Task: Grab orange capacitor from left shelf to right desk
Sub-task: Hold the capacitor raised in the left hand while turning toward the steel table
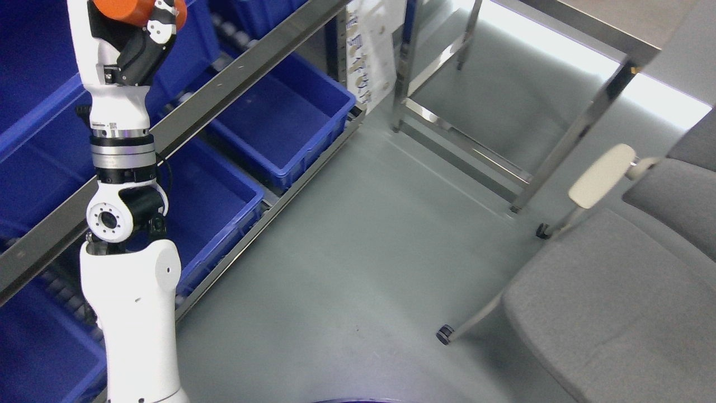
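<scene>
Left hand: the left hand (142,33), raised at the top left corner of the head view, has its fingers curled round the orange capacitor (126,10); the top of the grip is cut off by the frame edge, so how securely it is held cannot be told.
Capacitor: in the hand, above the shelf, not yet at the desk.
Risk, near the hand: a steel shelf rail (224,92) runs diagonally just below and right of the hand; a low swing rightward could likely knock the wrist or the part against it.
Risk, grip: if the hold is shallow, a quick turn may let the capacitor fall into the blue bins (279,123) below the hand or onto the floor.
Beyond the hand, right: a paper sheet (372,50) hangs off the shelf end, then the desk's metal legs (582,120).
Far right: a grey chair stands before the desk (609,22), crowding the approach.
Right hand: not visible.
</scene>
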Controlling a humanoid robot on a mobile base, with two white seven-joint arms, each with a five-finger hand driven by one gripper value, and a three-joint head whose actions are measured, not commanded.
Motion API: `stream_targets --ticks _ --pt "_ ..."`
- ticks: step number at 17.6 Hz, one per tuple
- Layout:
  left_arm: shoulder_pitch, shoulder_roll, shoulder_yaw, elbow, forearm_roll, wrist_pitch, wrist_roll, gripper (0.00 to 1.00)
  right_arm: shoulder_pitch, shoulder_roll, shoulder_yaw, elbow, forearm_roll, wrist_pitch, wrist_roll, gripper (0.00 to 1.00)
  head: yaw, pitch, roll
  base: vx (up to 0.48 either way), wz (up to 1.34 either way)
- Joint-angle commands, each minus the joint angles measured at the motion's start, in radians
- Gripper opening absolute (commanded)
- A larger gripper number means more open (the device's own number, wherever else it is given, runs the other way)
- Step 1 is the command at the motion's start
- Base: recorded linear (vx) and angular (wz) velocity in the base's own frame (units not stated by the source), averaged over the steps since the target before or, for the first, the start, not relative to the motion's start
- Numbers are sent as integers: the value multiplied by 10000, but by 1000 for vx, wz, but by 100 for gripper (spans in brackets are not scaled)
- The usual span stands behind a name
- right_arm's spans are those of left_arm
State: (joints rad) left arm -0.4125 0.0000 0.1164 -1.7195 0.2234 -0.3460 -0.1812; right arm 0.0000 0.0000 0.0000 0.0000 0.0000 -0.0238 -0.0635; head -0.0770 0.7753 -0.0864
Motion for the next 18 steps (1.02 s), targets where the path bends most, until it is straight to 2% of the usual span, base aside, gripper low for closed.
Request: stream_targets --ticks 1,10,18 --pt "-585 175 -887 0 66 -283 2 1 230 -175 -184 -175 31 8 -10 100 0 0 0 124 -771" --pt "-523 175 -1041 0 404 -299 2 1 230 -175 -169 -175 31 8 5 100 0 1 0 152 -656" --pt "-477 175 -1133 0 496 -283 2 1 230 -175 -184 -175 31 8 -10 100 0 3 0 209 -352"
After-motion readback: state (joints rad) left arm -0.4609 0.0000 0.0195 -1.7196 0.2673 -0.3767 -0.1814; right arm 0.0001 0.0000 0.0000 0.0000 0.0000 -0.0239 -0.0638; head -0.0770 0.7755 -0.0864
